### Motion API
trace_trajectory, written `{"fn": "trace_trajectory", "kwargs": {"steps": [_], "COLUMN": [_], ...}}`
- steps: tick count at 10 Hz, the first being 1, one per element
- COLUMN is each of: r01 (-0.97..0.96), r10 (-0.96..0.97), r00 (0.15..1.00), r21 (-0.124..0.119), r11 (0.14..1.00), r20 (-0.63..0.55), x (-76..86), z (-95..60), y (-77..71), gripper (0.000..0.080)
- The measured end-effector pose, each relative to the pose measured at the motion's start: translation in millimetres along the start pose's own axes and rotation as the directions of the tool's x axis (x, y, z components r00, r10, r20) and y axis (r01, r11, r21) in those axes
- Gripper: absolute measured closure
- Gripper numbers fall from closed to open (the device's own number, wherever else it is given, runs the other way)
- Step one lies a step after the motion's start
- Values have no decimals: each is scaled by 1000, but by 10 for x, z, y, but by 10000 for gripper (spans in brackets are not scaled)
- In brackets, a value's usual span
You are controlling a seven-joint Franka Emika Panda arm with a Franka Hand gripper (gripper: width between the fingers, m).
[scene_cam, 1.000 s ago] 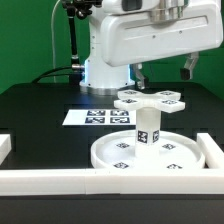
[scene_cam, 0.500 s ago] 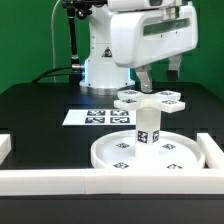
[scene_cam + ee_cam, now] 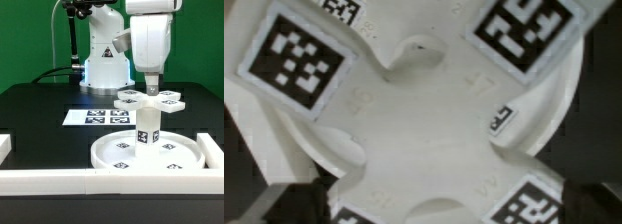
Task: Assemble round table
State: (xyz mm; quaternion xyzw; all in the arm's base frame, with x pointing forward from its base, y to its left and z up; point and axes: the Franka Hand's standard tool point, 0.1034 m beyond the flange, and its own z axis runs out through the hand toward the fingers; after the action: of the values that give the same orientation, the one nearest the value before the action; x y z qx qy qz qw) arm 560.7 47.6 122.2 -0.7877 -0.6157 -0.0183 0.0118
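Round table parts sit on a black table (image 3: 30, 105), all white plastic with black-and-white square tags. Nearest the camera in the exterior view lies the large flat disc (image 3: 150, 153), flat on the surface and set into the corner formed by the white border bars (image 3: 50, 179) along the front and the exterior view's right. On the disc stands the short cylinder leg (image 3: 147, 127), upright, a tag on its side facing the camera. On top of the leg is the cross-shaped piece (image 3: 149, 99), its arms spread out flat, each carrying a tag on top.

Directly above the cross hangs the gripper (image 3: 150, 90), pointing straight down from the white arm, its tip just over the middle of the piece. Its jaws are spread wide and hold nothing.

On the exterior view's left, beside the cross, the marker board (image 3: 92, 117) lies flat on the black surface.

From the wrist view, the cross-shaped piece (image 3: 411, 120) fills nearly the whole picture, seen from close above, with tags on its arms and rounded notches between them.
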Motion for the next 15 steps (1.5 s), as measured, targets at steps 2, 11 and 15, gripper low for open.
{"fn": "trace_trajectory", "kwargs": {"steps": [2, 11, 15], "r01": [73, 72, 68], "r10": [-73, -73, -69], "r00": [997, 997, 997], "r21": [2, 31, 34], "r11": [997, 997, 997], "r20": [9, 24, 27], "x": [-29, -78, -92], "z": [27, 199, 233], "y": [-20, -32, -16], "gripper": [150, 150, 249]}}
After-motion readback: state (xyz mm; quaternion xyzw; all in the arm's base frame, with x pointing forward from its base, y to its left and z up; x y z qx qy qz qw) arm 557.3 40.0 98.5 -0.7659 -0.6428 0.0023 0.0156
